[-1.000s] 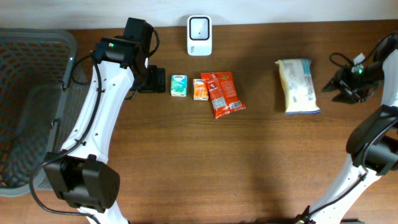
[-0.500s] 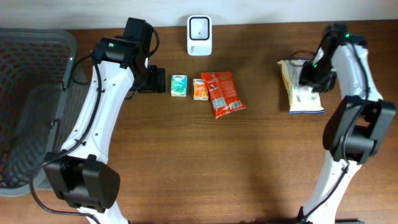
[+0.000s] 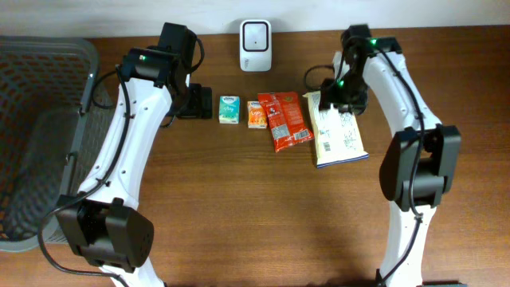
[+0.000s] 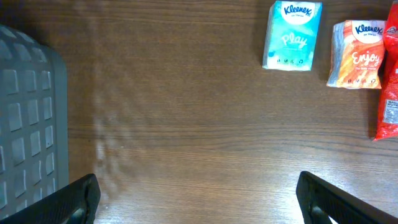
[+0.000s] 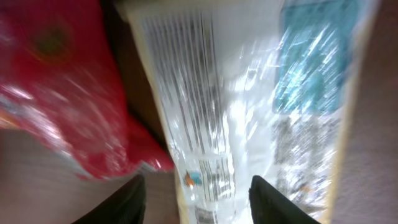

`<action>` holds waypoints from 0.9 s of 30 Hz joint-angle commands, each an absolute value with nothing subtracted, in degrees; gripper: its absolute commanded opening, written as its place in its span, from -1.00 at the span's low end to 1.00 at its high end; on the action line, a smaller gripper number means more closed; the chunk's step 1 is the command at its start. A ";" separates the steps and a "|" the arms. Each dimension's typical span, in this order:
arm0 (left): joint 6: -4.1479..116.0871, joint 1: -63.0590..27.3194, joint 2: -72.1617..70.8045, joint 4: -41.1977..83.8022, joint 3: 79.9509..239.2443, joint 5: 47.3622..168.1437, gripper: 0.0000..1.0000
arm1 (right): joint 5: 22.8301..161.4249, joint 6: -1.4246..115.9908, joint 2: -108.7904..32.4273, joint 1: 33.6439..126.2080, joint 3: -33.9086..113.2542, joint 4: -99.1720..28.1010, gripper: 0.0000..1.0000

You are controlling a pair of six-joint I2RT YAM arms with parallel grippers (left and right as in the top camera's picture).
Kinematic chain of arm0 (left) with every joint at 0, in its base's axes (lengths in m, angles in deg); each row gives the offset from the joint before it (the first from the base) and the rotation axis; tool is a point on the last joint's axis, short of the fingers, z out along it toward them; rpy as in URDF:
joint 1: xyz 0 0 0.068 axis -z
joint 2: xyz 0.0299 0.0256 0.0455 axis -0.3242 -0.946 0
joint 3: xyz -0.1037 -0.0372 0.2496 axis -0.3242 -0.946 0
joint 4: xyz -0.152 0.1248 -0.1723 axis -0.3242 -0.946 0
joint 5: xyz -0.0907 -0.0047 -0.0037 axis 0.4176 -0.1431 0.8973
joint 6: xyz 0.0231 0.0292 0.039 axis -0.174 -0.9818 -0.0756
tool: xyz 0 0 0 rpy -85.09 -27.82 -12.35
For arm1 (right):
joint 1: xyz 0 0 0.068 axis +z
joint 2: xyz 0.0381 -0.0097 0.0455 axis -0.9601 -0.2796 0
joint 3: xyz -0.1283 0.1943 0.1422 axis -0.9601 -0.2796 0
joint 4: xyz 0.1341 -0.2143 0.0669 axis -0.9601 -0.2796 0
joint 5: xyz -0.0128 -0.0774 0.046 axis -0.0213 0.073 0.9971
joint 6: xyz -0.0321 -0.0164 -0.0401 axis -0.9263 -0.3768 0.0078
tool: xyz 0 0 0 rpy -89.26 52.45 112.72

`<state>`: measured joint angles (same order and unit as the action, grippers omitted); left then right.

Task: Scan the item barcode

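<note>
Blurring in wrist view: packet (image 5: 205, 93), red pouch (image 5: 62, 106).

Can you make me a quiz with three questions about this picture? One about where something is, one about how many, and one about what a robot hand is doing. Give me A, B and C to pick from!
1. Where does the orange tissue pack lie?
A. Between the blue-green tissue pack and the red snack bag
B. On top of the red snack bag
C. Alone, far from both

2. How many tissue packs are on the table?
A. One
B. Two
C. Four

3. How is the left gripper?
A. Open, holding nothing
B. Shut on the orange tissue pack
C. Shut on the red snack bag

Answers:
1 A: it sits in a row with one of them on each side.
2 B: there is one blue-green pack and one orange pack.
3 A: its fingers stand wide apart with only the table between them.
</note>
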<state>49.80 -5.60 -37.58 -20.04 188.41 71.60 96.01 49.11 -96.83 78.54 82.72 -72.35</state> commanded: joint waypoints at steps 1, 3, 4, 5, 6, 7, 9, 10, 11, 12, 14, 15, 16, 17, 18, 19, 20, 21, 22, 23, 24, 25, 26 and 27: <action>50.54 -5.95 -37.67 -19.97 188.34 71.75 0.98 | 92.75 48.76 -95.59 78.41 84.08 -69.18 0.18; 50.54 -5.95 -37.67 -19.97 188.34 71.75 0.98 | 92.42 48.78 -97.80 78.73 83.97 -67.30 0.17; 50.54 -5.95 -37.67 -19.97 188.34 71.75 0.98 | 92.42 48.80 -99.33 79.04 83.68 -66.26 0.16; 50.54 -5.95 -37.67 -19.97 188.34 71.75 0.98 | 92.40 48.80 -101.05 79.46 83.03 -64.77 0.17; 50.54 -5.95 -37.67 -19.97 188.34 71.75 0.98 | 92.34 48.80 -102.85 79.96 82.52 -63.52 0.17; 50.54 -5.95 -37.67 -19.97 188.34 71.75 0.98 | 92.44 48.85 -104.09 80.20 82.30 -62.82 0.17; 50.54 -5.95 -37.67 -19.97 188.34 71.75 0.98 | 91.61 49.90 -106.54 80.59 82.26 -61.60 0.18; 50.54 -5.95 -37.67 -19.97 188.34 71.75 0.98 | 90.37 49.90 -106.56 80.48 82.26 -61.73 0.18; 50.54 -5.95 -37.67 -19.97 188.34 71.75 0.98 | 89.23 49.87 -106.21 80.44 82.46 -62.50 0.18; 50.54 -5.95 -37.67 -19.97 188.34 71.75 0.98 | 87.68 49.87 -105.51 80.37 83.46 -64.20 0.18; 50.54 -5.95 -37.67 -19.97 188.34 71.75 0.98 | 84.55 49.87 -103.13 80.00 87.51 -69.14 0.22; 50.54 -5.95 -37.67 -19.97 188.34 71.75 0.98 | 83.57 49.87 -102.01 79.74 90.85 -72.59 0.28; 50.54 -5.95 -37.67 -19.97 188.34 71.75 0.98 | 83.37 49.85 -101.36 79.57 94.04 -76.09 0.33; 50.54 -5.97 -37.67 -19.97 188.34 71.75 0.98 | 83.42 49.87 -100.90 79.35 98.11 -80.79 0.38; 50.54 -5.95 -37.67 -20.00 188.34 71.75 0.98 | 83.44 49.87 -100.83 79.30 100.62 -84.29 0.43; 50.54 -5.95 -37.67 -19.97 188.34 71.75 0.98 | 83.79 49.85 -100.83 79.32 102.96 -89.18 0.50; 50.54 -5.95 -37.67 -19.97 188.34 71.75 0.98 | 83.88 49.87 -100.83 79.37 103.18 -92.16 0.53; 50.54 -5.95 -37.67 -19.97 188.34 71.75 0.98 | 83.88 49.87 -100.88 79.39 102.59 -96.09 0.53; 50.54 -5.97 -37.67 -19.97 188.34 71.75 0.98 | 83.85 49.87 -100.90 79.48 100.77 -97.99 0.53; 50.54 -5.97 -37.67 -19.97 188.34 71.75 0.98 | 83.85 49.87 -100.90 79.54 98.06 -98.36 0.53; 50.54 -5.97 -37.67 -19.97 188.34 71.75 0.98 | 83.88 49.87 -100.90 79.54 94.35 -97.42 0.53; 50.54 -5.95 -37.67 -19.97 188.34 71.75 0.98 | 84.16 49.87 -100.90 79.52 91.81 -96.26 0.54; 50.54 -5.90 -37.67 -19.97 188.34 71.75 0.98 | 85.01 49.87 -100.90 79.52 89.30 -94.87 0.53; 50.54 -5.90 -37.67 -20.00 188.34 71.75 0.98 | 86.48 49.87 -100.90 79.63 85.74 -92.24 0.53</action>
<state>49.80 -5.60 -37.58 -20.06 188.41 71.60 85.01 49.59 -100.90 79.54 90.96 -94.67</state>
